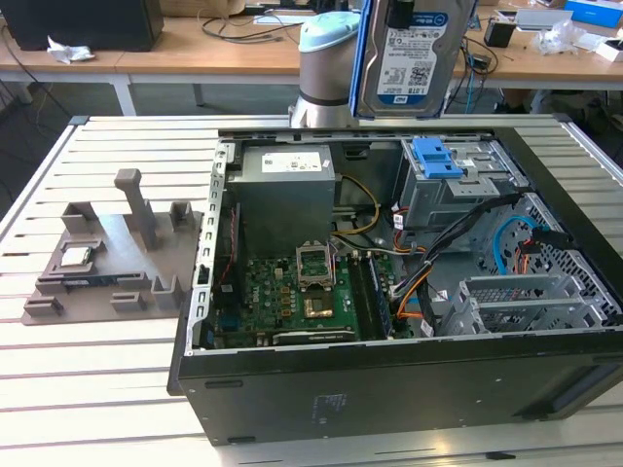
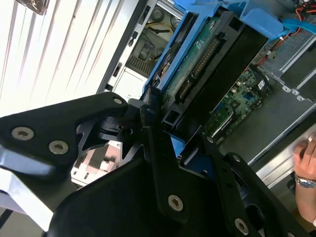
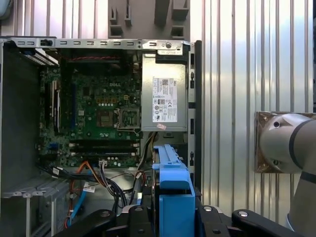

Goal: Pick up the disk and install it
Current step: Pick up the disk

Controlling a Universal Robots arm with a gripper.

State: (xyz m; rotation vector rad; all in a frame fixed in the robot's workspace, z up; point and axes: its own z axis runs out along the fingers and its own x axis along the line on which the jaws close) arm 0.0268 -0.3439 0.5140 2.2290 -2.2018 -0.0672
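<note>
Held high above the grey drive cage (image 1: 458, 199) of an open desktop computer case (image 1: 389, 389), the disk (image 1: 414, 49) hangs on edge and well clear of the cage, not yet seated. In the second wrist view, the gripper (image 2: 173, 133) has its black fingers (image 2: 153, 143) drawn in tight against the disk's blue plastic caddy (image 3: 174, 190), and we judge the grip firm. What we see of the disk is a flat silver hard drive with a white-and-blue label facing the exterior view. Bright blue plastic frames it, and a green circuit board and a row of connector pins show on its reverse side in the second wrist view. The risks, as we read them, lie in the descent. The fixed blue bracket (image 1: 437, 158) on top of the cage could catch the caddy's rim if the disk comes down skewed. The bundle of cables (image 1: 458, 248) beside the cage could snag or be pinched. Because the fingers bear on flexible plastic rather than metal, a knock against the cage could twist the disk in the grip or drop it towards the motherboard (image 1: 292, 292) beside the cage. A person's hand (image 2: 306, 165), with a wristwatch, shows close to the chassis metal in the second wrist view, and it could be struck if the arm swings that way.
</note>
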